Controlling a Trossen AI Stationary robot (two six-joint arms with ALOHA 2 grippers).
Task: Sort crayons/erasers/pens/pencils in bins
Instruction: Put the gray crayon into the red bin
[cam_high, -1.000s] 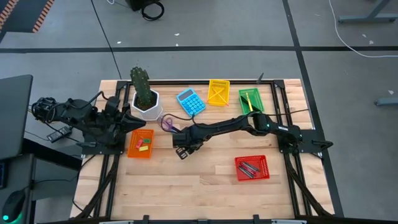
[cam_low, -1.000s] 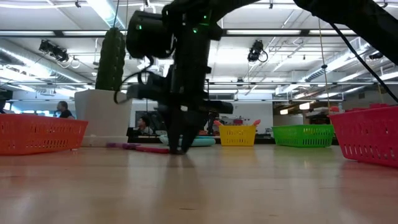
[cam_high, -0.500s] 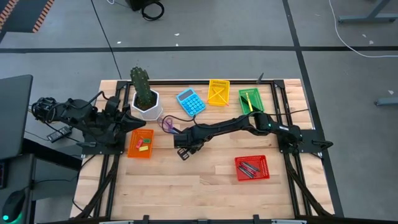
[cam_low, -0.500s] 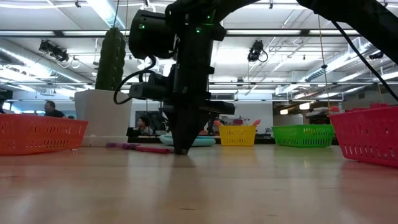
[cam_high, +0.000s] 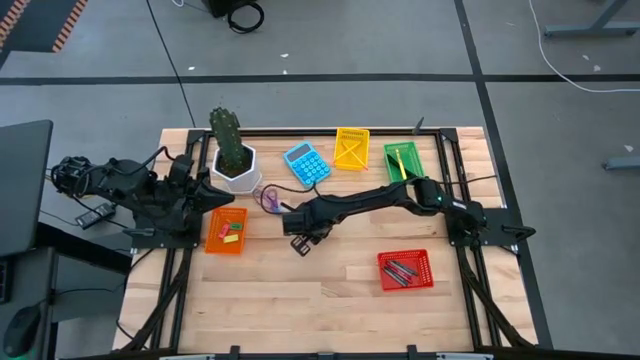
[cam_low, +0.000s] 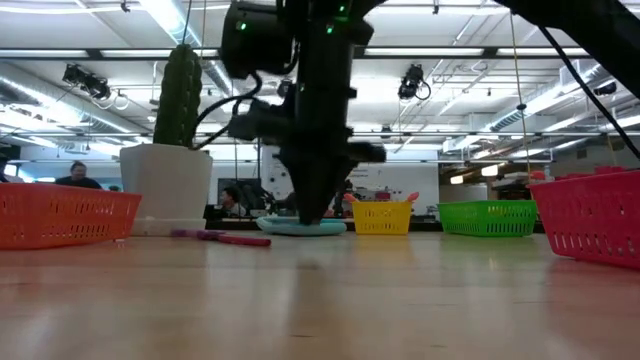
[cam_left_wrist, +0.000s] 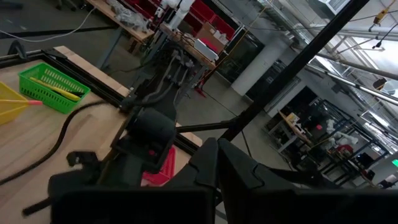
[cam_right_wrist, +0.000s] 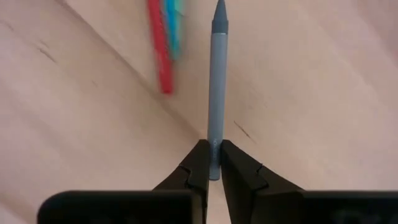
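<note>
— High view first: where was the right gripper (cam_high: 300, 243)?

— Out over the middle of the table (cam_high: 300, 300), between the orange bin (cam_high: 226, 230) and the red bin (cam_high: 405, 270). The purple scissors (cam_high: 270, 198) lay just beyond it, near the white pot (cam_high: 238, 172) and the blue calculator (cam_high: 307, 164). The yellow bin (cam_high: 351, 147) and green bin (cam_high: 403, 161) sat along the far edge. Pink and green erasers (cam_high: 230, 229) lay in the orange bin, dark pens (cam_high: 400, 270) in the red one, yellow pencils (cam_high: 399, 160) in the green one. The left gripper (cam_high: 222, 196) waited beside the pot; its fingers were shut.

— Low view?

— The right arm (cam_low: 315, 120) hung just above the wood, with the scissors flat on the table beside it.

— Left wrist view?

— Only the yellow bin, the green bin with pencils, the red bin and the right arm; its own fingers were shut.

— Right wrist view?

— Both fingers (cam_right_wrist: 199, 165) were pinched narrow on a grey pen (cam_right_wrist: 216, 93), held over the table, with a blurred red crayon (cam_right_wrist: 159, 53) and a teal crayon (cam_right_wrist: 174, 28) below.
</note>
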